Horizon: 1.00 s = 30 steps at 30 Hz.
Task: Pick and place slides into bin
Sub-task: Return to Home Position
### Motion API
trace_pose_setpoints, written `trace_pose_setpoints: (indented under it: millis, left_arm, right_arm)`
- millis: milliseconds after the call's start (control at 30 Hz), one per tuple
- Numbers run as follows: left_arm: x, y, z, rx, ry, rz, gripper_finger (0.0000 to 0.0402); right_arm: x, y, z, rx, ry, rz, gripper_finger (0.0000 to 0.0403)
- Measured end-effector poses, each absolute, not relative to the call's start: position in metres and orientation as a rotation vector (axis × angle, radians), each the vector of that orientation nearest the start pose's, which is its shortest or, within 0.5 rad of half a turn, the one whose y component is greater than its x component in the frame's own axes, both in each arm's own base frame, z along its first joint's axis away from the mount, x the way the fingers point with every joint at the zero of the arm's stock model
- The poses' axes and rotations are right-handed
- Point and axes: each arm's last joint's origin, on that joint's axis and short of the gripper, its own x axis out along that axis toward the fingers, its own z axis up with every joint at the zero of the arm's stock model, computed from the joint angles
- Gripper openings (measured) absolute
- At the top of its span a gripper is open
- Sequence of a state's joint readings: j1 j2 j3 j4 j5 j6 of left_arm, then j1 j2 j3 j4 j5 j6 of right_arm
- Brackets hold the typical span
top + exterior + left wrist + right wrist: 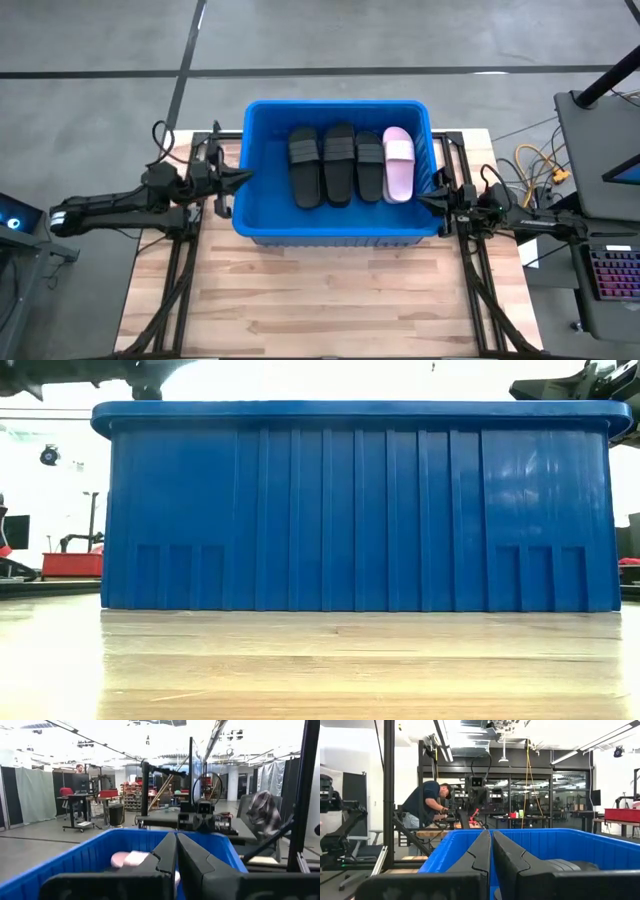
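The big bright blue plastic bin (330,236) sits on the pale wooden table (330,300), between the two arms. Inside it, three black slip-on slides (337,165) lie side by side. One pale pink slide (398,165) lies at the right end of the row. It is hard to tell if more slides lie under them. The left gripper (240,180) hangs just outside the bin's left wall, up by the rim. Its two dark fingers (165,855) are pressed close together and hold nothing. The right gripper (430,198) reaches in over the right wall. Its fingers (481,852) are close together too, with nothing in them.
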<state>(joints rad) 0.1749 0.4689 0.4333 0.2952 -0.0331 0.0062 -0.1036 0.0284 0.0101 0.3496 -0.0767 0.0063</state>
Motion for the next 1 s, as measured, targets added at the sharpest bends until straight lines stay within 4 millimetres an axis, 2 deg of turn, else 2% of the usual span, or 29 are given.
trace_pose_setpoints:
  millis: [167, 433, 667, 1000]
  left_arm:
    - [0.106, 0.020, 0.274, 0.026, -0.286, 0.204, 0.0000]
    - [0.096, 0.017, 0.226, -0.093, -0.317, 0.145, 0.0000]
    - [0.097, 0.017, 0.204, -0.126, -0.302, 0.147, 0.0000]
    - [0.107, 0.007, 0.197, -0.218, -0.215, 0.038, 0.0000]
  right_arm:
    - [0.093, -0.007, 0.198, -0.031, -0.330, -0.026, 0.0008]
    - [0.093, -0.007, 0.198, -0.032, -0.330, -0.026, 0.0008]
    - [0.093, -0.007, 0.198, -0.056, -0.328, -0.030, 0.0008]
    - [0.093, -0.007, 0.198, -0.058, -0.328, -0.030, 0.0008]
